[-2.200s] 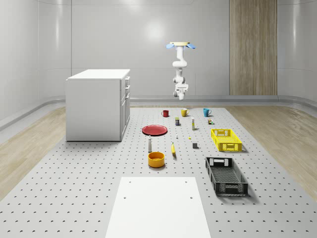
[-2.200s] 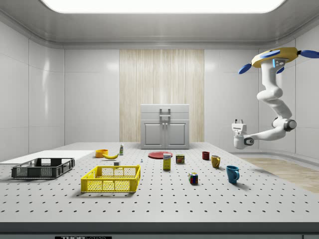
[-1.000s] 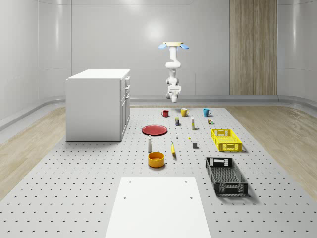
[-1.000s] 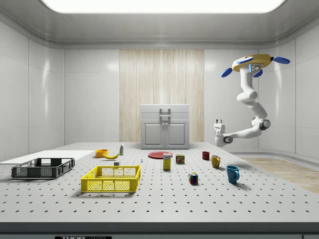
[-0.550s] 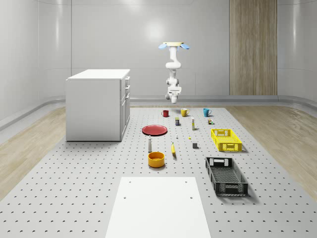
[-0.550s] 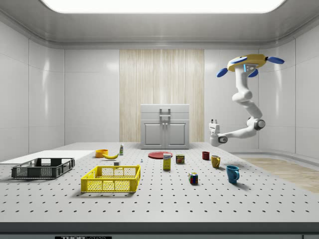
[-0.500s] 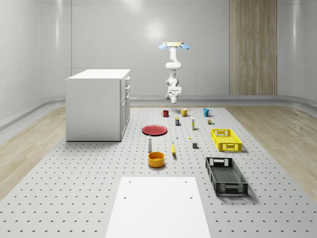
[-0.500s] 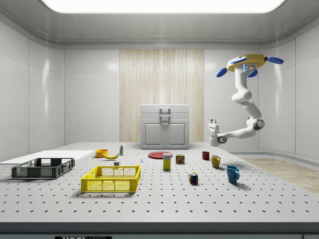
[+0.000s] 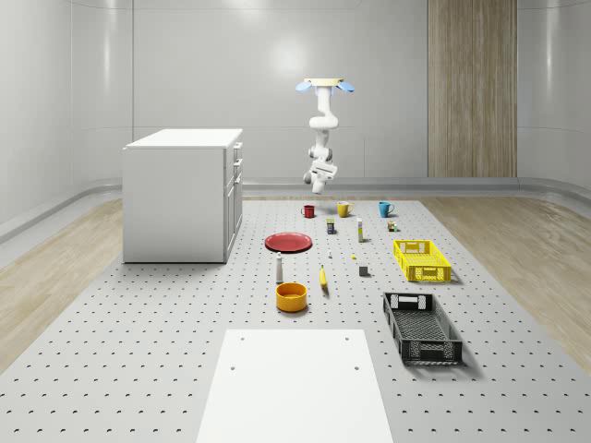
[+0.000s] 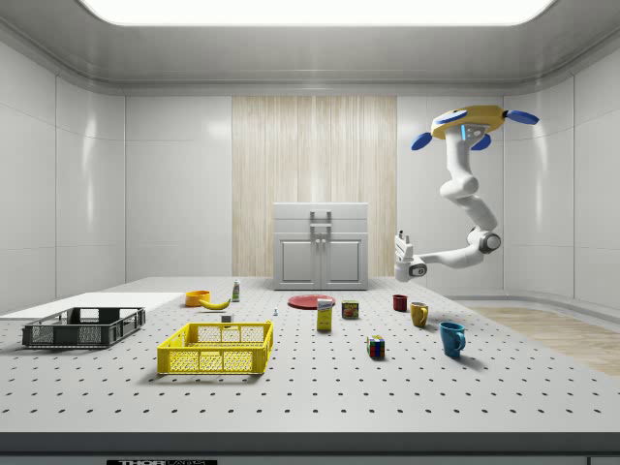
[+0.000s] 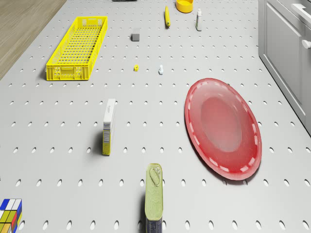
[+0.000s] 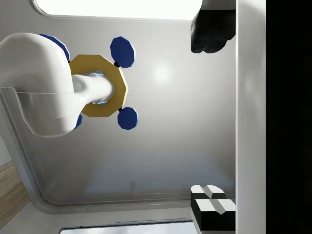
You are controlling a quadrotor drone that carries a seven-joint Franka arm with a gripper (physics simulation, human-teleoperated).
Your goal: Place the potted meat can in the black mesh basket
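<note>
Pegboard table (image 9: 138,360): can (image 11: 154,198) upright beside red plate (image 11: 222,128), basket (image 9: 421,327) well apart. Drone (image 10: 469,123) hovers above mugs end. Gripper (image 10: 400,239) raised, fingers apart, empty. Advice: swing wrist downward, descend centred over can, clear of plate.

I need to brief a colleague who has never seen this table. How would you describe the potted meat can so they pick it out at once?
Start at the white cabinet, then the red plate before it. The potted meat can stands just beyond the plate's far edge, toward the mugs. Unlike the thin white box nearby, it is a squat metal tin with a pull-tab lid.
</note>
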